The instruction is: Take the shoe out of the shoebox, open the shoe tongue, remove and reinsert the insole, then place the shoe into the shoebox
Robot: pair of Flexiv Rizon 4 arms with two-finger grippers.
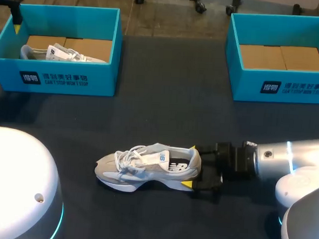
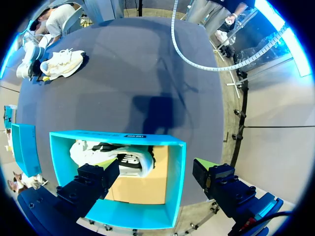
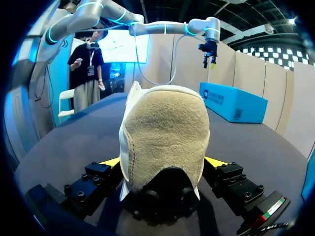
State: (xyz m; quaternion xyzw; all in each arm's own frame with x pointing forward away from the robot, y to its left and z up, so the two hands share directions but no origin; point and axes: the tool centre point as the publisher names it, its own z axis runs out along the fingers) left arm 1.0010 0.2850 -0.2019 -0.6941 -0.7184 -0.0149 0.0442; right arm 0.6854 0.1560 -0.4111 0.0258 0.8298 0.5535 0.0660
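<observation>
A grey and white shoe lies on its sole mid-table, toe to the left. My right gripper stands open with its yellow tips on either side of the heel; I cannot tell whether they touch it. A second shoe lies in the left blue shoebox. My left gripper hangs open above that box's far left corner. In the left wrist view its fingers spread over the box, with the boxed shoe below.
Another blue shoebox with a bare cardboard bottom stands at the back right. Dark tabletop stretches between the two boxes and in front of the shoe. My arm bases fill the near corners.
</observation>
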